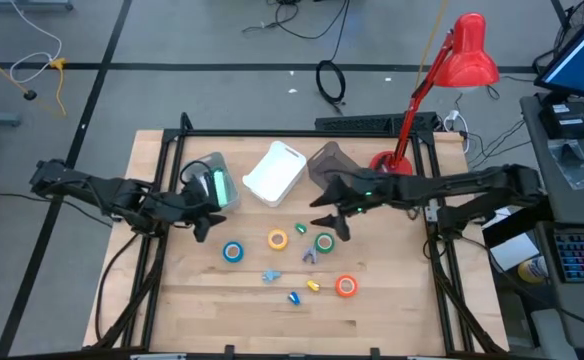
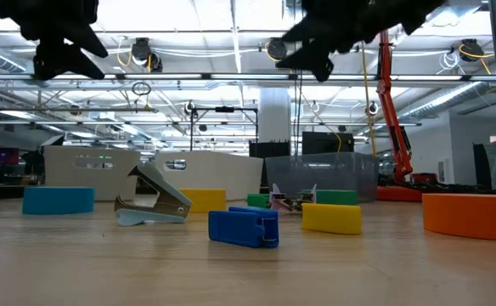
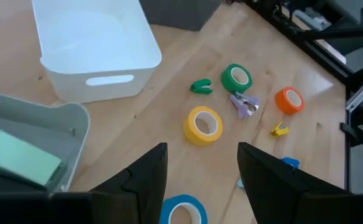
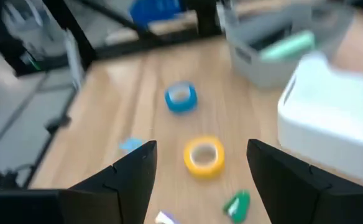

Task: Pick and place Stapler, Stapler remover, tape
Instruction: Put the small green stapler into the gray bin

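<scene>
Wooden counter (image 1: 392, 310): I count blue tape (image 1: 233, 252), yellow tape (image 1: 277, 239), green tape (image 1: 324, 242), orange tape (image 1: 346, 286); left hand (image 1: 204, 222) and right hand (image 1: 330, 222) wide, empty.

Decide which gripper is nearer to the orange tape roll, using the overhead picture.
Right. The right gripper hangs open above the table just beyond the green roll, a short way from the orange tape roll. The left gripper, also open, hovers beyond the blue roll, clearly farther.
</scene>
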